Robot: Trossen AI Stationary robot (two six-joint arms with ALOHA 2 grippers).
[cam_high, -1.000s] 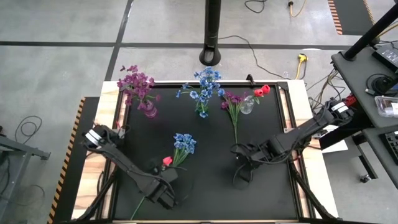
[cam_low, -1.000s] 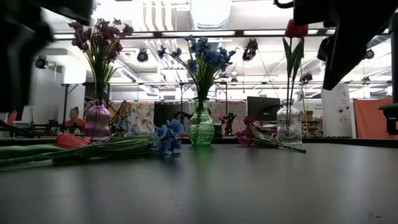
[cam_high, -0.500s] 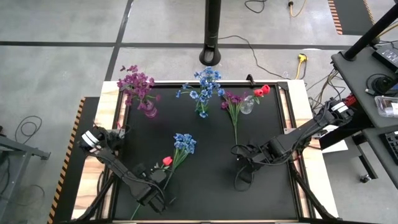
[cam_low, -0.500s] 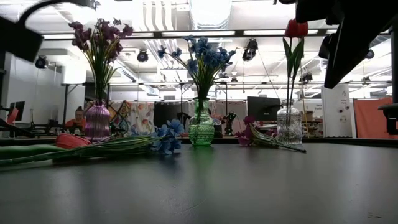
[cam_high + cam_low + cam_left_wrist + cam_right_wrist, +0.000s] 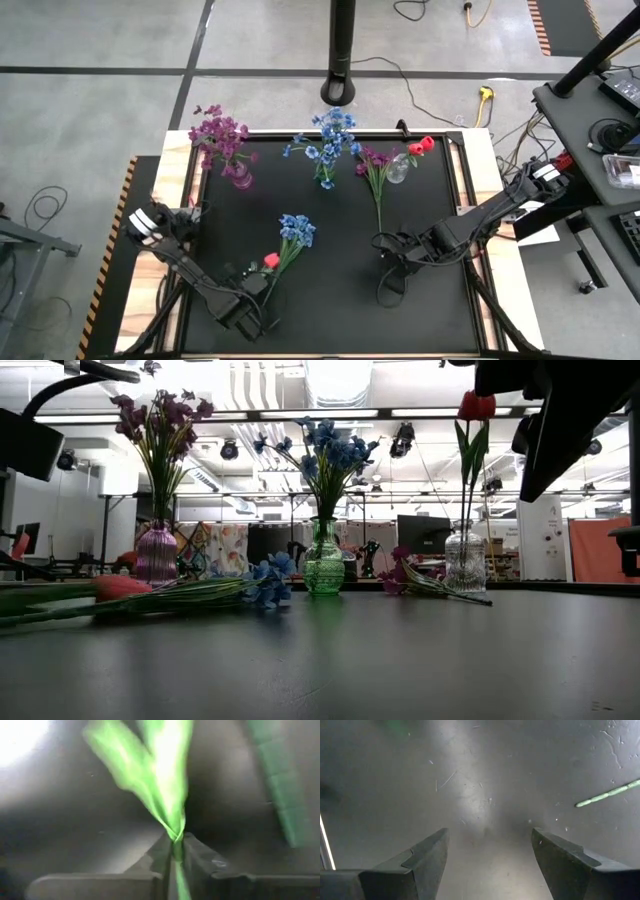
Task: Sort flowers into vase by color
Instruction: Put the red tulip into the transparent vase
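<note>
Two loose flowers lie side by side on the black table: a blue spray [image 5: 296,230] and a red bud [image 5: 270,260], their green stems running toward the near left corner. My left gripper [image 5: 243,308] is shut on a green stem [image 5: 176,851] there. A purple spray [image 5: 377,160] lies flat by the clear vase [image 5: 398,171]. My right gripper [image 5: 386,268] hovers open over bare table right of centre, nothing between its fingers [image 5: 427,857]. The purple vase [image 5: 240,178], green vase [image 5: 327,183] and clear vase stand along the far edge. My left gripper pinches a thin green stem [image 5: 175,840] between its two fingers, just below where broad leaves [image 5: 150,775] fan out. The fingers lie across the stem. Whether it is the red bud's or the blue spray's stem, I cannot tell. In the low view the bloom ends [image 5: 190,592] rest on the table.
The purple vase holds purple blooms [image 5: 160,415], the green vase blue blooms [image 5: 330,450], the clear vase red buds [image 5: 476,406]. A stem end [image 5: 607,794] lies ahead of my right gripper. A wooden border [image 5: 173,200] frames the mat, with bare mat at the near middle.
My left gripper has moved a little toward the table's left edge along the stems and has shut on a green stem. In the low view the near end of the stems has risen slightly, while the blooms stay on the table.
</note>
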